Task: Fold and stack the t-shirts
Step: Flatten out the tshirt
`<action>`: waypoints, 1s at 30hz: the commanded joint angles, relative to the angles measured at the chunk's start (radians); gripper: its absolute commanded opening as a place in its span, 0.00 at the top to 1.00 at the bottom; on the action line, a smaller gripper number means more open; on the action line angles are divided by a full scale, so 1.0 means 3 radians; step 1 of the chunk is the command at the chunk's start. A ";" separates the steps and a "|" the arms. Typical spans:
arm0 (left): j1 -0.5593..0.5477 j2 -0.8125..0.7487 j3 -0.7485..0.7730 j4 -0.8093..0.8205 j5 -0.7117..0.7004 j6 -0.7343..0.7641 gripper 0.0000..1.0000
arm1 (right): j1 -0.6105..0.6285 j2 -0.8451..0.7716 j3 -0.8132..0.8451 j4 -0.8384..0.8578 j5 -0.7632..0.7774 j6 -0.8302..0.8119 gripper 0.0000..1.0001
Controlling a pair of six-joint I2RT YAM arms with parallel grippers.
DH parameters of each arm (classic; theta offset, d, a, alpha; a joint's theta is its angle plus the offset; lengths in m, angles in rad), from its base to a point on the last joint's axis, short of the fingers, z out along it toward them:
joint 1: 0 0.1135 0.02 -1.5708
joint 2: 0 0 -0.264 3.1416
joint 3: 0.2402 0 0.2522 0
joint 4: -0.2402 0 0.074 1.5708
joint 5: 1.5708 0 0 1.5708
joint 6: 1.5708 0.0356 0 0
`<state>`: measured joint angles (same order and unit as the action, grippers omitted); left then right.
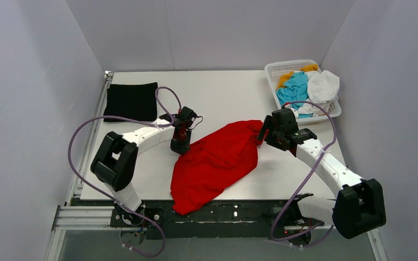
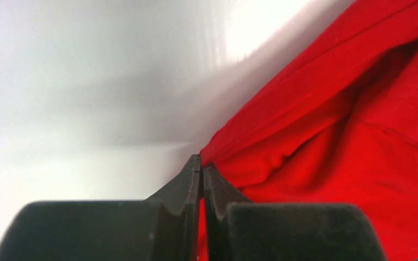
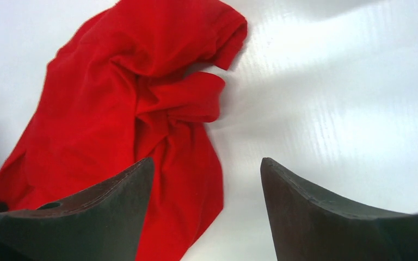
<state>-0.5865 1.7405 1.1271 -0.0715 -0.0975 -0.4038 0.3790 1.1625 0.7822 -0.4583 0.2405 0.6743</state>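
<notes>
We find the left gripper (image 1: 180, 145) lowered at 10 o'clock of the red t-shirt (image 1: 215, 163), fingers clamped on its edge. The right gripper (image 1: 261, 133) is at 2 o'clock, fingers apart. The shirt lies crumpled mid-table (image 1: 223, 92).

A robotics lab test cell is indicated: a white table (image 1: 228, 92) is boxed in by plain pale panels (image 1: 32, 81) at the left, top and right of the frame, aluminium rails (image 1: 81, 217) are seen at lower left, and purple cables (image 1: 72, 147) are looped from a left arm (image 1: 141, 138) and right arm (image 1: 326, 163) bolted along the bottom edge
</notes>
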 commanded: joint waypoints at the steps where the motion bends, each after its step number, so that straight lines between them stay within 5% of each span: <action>1: -0.0003 -0.0393 -0.0221 -0.0308 -0.0247 -0.0064 1.00 | -0.0021 0.0109 0.0236 0.0318 -0.0478 0.0011 0.22; 7: -0.0003 -0.0527 -0.0248 -0.0400 -0.0299 -0.0135 1.00 | 0.0012 0.0545 0.0403 0.0754 -0.1012 0.0037 0.27; 24: -0.0002 -0.0679 -0.0358 -0.0304 -0.0361 -0.0214 1.00 | 0.0081 0.1330 0.0753 0.0556 -0.0821 0.0216 0.51; 25: -0.0003 -0.0684 -0.0357 -0.0304 -0.0363 -0.0215 1.00 | 0.0085 0.1343 0.0756 0.0572 -0.0829 0.0216 0.56; 28: -0.0006 -0.0723 -0.0348 -0.0340 -0.0429 -0.0212 1.00 | 0.0089 0.1284 0.0772 0.0563 -0.0829 0.0202 0.94; 30: -0.0003 -0.0787 -0.0333 -0.0378 -0.0530 -0.0202 1.00 | 0.0096 0.1102 0.0779 0.0529 -0.0672 0.0159 0.99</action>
<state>-0.5865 1.5688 1.0401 -0.0772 -0.1841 -0.4618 0.4015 1.5627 0.9726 -0.2958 -0.0109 0.7307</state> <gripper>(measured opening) 0.010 0.052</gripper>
